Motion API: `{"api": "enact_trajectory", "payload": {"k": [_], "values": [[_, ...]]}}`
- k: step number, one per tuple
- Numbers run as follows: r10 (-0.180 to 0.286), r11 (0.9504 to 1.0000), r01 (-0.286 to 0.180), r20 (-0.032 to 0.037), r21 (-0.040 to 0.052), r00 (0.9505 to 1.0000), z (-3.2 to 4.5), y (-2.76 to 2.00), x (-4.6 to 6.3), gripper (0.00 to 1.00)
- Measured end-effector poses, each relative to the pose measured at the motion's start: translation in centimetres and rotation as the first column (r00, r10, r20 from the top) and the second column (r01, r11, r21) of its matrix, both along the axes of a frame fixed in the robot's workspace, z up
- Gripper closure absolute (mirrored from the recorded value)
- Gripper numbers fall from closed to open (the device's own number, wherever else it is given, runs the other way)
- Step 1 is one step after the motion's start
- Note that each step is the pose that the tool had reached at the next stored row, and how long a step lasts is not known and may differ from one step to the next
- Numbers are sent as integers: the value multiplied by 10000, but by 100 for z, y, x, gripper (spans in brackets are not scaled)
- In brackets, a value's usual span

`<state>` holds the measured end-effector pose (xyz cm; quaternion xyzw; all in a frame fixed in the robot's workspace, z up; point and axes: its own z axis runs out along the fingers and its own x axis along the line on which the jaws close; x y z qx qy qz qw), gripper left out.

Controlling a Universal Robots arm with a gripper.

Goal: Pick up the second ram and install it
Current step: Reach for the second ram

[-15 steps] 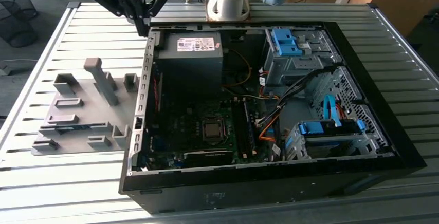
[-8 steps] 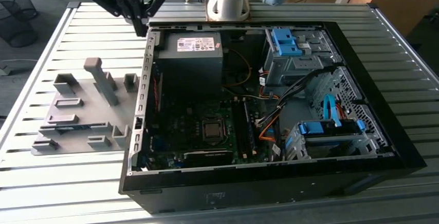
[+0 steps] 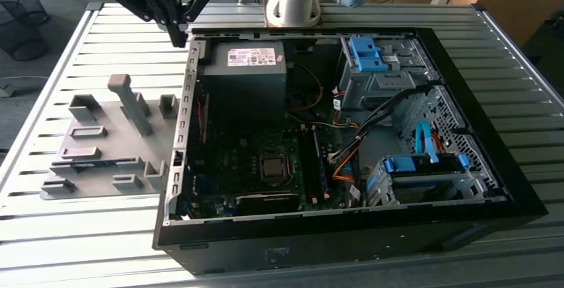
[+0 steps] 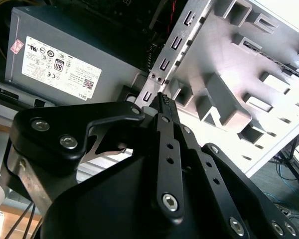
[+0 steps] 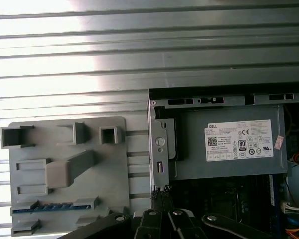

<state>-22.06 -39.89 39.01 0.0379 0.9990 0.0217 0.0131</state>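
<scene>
**Closed gripper above the case corner, second ram in its fixture**

The gripper (image 3: 181, 38) is seen with its fingers brought together, and nothing is held between them; this is shown also in both wrist views (image 4: 163, 98) (image 5: 159, 192). It is held above the worktop (image 3: 88, 235) near the far edge, over the corner of the open computer case (image 3: 352, 252) where the power supply (image 3: 247, 70) is mounted. Nothing is touched by it.

The second ram (image 5: 55, 207) is found in the grey fixture (image 3: 119, 144), which is laid flat on the worktop toward the exterior view's left edge, just beside the case wall. The stick is seated in the long slot at the end of the fixture away from the power supply, and it is seen as a thin green-blue line, so it is probably kept on its long edge. It may be judged that it is held so in order that its upper edge is offered to the fingers from above.

The case is laid on its side with the panel removed, probably so that the motherboard (image 3: 264, 162) is reached from above. The ram is well apart from the gripper and is not yet picked up.
</scene>
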Motion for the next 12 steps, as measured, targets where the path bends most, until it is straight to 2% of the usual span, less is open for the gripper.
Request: {"api": "enact_trajectory", "payload": {"k": [12], "values": [[0, 10000, 0, 0, 0, 10000, -3, 0, -54, 90]]}}
